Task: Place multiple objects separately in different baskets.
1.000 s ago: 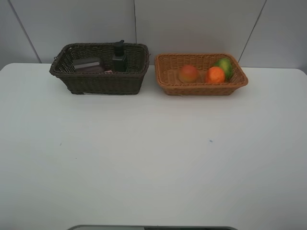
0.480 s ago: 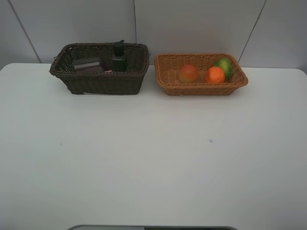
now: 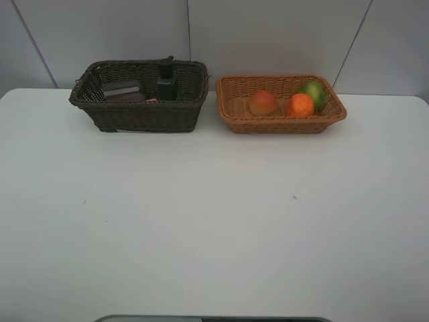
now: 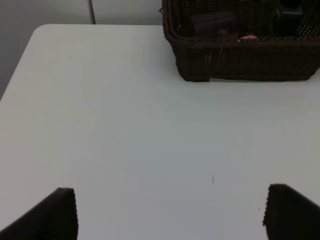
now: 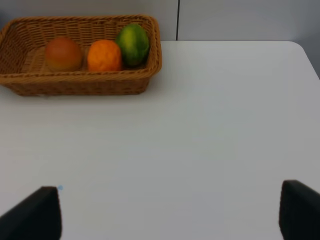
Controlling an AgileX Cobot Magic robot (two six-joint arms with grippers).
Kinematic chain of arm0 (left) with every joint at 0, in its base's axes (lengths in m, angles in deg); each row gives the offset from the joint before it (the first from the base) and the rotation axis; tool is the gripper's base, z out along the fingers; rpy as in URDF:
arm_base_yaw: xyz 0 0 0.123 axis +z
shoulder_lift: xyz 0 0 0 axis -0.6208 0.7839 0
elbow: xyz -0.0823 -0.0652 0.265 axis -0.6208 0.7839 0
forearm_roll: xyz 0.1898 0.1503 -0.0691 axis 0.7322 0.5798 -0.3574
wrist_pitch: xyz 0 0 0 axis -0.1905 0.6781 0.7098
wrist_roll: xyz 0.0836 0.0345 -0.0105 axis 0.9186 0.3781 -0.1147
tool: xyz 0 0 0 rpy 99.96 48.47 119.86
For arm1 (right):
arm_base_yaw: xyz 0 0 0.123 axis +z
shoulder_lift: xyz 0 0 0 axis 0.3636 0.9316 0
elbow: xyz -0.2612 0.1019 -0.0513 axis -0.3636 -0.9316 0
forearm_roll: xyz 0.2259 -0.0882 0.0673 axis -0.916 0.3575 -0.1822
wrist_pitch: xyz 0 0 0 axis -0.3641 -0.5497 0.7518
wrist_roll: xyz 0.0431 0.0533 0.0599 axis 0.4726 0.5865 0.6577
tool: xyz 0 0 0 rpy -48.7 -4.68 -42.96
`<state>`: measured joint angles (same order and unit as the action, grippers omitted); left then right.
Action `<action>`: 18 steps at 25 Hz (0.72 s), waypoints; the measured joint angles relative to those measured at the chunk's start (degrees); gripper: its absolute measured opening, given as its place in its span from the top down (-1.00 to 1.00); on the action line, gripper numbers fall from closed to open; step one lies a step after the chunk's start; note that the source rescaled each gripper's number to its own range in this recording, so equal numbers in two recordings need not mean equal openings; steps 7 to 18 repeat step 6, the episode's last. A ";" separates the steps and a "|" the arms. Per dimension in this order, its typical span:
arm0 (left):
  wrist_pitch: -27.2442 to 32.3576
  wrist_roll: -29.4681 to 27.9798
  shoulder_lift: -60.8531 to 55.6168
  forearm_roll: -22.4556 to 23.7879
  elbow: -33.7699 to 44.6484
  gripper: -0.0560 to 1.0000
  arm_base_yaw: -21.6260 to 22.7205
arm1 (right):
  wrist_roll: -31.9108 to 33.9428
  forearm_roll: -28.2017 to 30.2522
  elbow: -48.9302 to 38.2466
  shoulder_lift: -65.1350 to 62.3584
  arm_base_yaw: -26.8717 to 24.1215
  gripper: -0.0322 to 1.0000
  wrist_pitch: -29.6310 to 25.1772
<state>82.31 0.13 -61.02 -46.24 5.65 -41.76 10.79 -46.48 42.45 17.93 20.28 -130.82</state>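
The dark brown basket (image 3: 137, 114) stands at the back left and holds a dark rectangular bottle (image 3: 165, 82), a dark brown-maroon object (image 3: 123, 90) on its side and a sliver of the pink bottle (image 3: 151, 100). The light tan basket (image 3: 281, 124) at the back right holds a red-orange fruit (image 3: 263, 102), an orange (image 3: 301, 104) and a green oval fruit (image 3: 313, 92). Neither gripper shows in the exterior view. My left gripper (image 4: 172, 215) is open and empty above bare table, well short of the dark basket (image 4: 240, 55). My right gripper (image 5: 167, 212) is open and empty, well short of the tan basket (image 5: 80, 82).
The white table (image 3: 214, 221) runs wide in front of both baskets, with a few tiny dark specks. A grey panelled wall (image 3: 268, 33) stands behind. The table's left edge (image 4: 15, 75) and its right corner (image 5: 305, 55) show in the wrist views.
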 joint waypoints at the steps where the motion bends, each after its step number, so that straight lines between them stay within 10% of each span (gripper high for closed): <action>1: 0.00 0.00 0.00 0.00 0.00 -0.89 0.00 | 0.00 0.00 0.00 0.00 0.00 -0.80 0.00; 18: 0.00 0.00 0.00 0.00 0.00 -0.89 0.00 | 0.00 0.00 0.00 0.00 0.00 -0.80 0.00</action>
